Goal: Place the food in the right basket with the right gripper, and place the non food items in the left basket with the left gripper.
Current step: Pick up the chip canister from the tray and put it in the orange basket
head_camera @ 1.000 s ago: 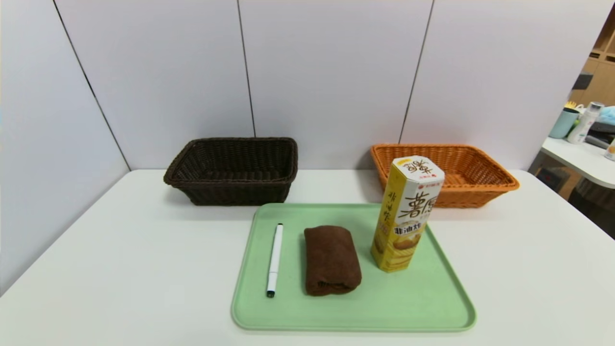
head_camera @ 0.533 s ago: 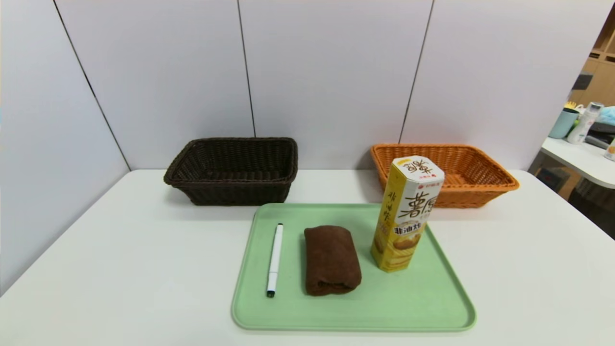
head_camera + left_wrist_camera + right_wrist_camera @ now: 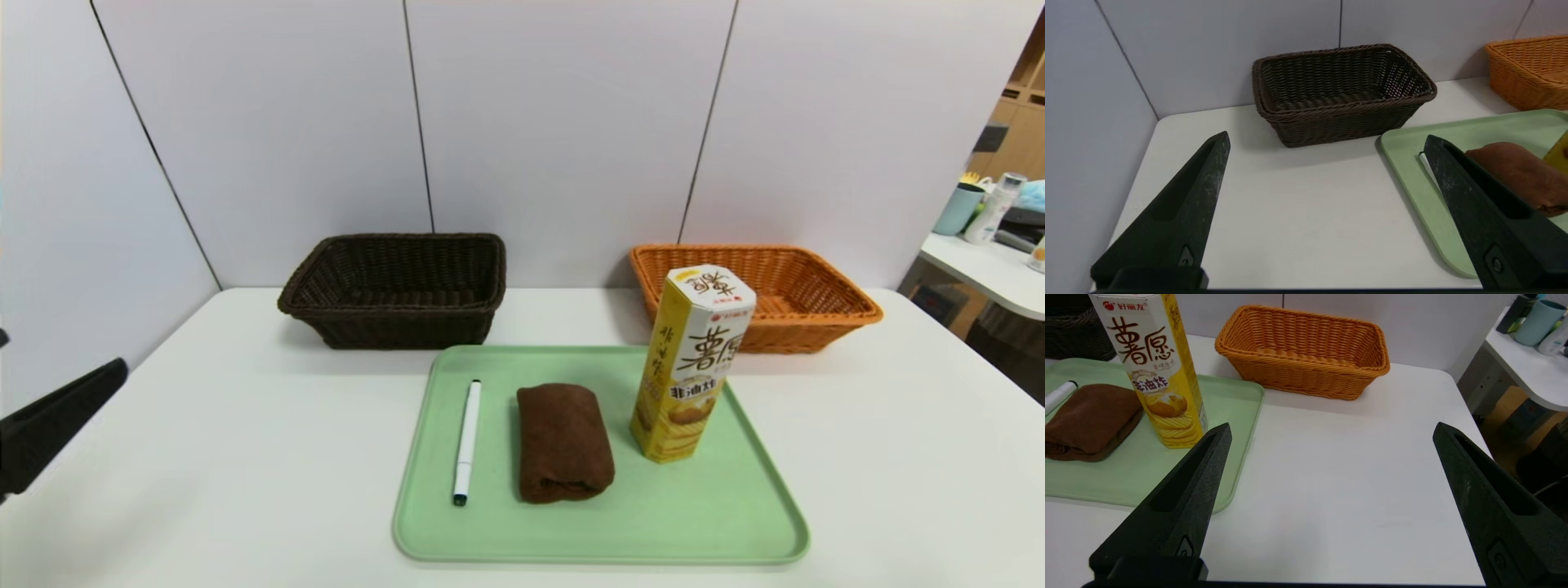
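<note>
Snack box (image 3: pixel 692 363) stands on the green tray's (image 3: pixel 735 523) right side. Left gripper (image 3: pixel 1327 139) and right gripper (image 3: pixel 1331 430) hang wide apart over the table's (image 3: pixel 245 457) near edge, holding nothing. Pen (image 3: pixel 467 441) and towel (image 3: pixel 563 441) wait beside it. Dark basket (image 3: pixel 396 286) and orange basket (image 3: pixel 816 314) are empty; nothing is sorted yet.

A white table (image 3: pixel 204 457) holds a pale green tray (image 3: pixel 718 523) at lower centre. On the tray lie a white marker pen (image 3: pixel 467 441), a rolled brown towel (image 3: pixel 563 443) and an upright yellow snack box (image 3: pixel 694 376). Behind sit a dark brown basket (image 3: pixel 396 290) and an orange basket (image 3: pixel 808 298). A black gripper finger (image 3: pixel 57 420) enters at the left edge.
</note>
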Motion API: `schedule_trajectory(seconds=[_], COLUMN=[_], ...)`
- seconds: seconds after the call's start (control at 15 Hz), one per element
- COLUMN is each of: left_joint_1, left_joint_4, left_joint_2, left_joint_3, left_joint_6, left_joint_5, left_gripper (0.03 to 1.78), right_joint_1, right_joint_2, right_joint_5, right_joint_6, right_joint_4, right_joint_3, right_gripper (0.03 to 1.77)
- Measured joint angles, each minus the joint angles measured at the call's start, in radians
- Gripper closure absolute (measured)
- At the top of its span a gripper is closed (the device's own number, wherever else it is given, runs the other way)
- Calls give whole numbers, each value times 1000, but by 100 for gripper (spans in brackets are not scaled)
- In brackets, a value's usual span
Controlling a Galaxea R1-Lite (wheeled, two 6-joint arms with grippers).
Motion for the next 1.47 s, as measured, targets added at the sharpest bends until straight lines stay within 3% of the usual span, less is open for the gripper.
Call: schedule_trajectory(seconds=[0.2,0.53,0.8,0.93,1.27,1.47], left_joint_1=[-56,-130,-194,-226,-390,-427], left_joint_4=[-37,-40,-58,-126,-344,-385], left_joint_2=[66,108,153,203,357,409], left_joint_3=[50,79,80,80,111,114], left_joint_6=[-10,-47,-66,-69,-99,-111], left_joint_5=[19,31,40,67,204,214], left_gripper=[12,12,12,12,12,12], right_joint_1=[2,23,63,92,190,225], right_joint_2=[43,123,178,212,288,311], right_joint_5=[72,126,137,138,137,154], right_joint_6=[5,11,14,35,83,83], right_joint_4=[-36,-128,-184,-213,-316,-322], right_joint_3=[20,63,86,90,101,104], right_gripper=[10,10,10,10,10,10])
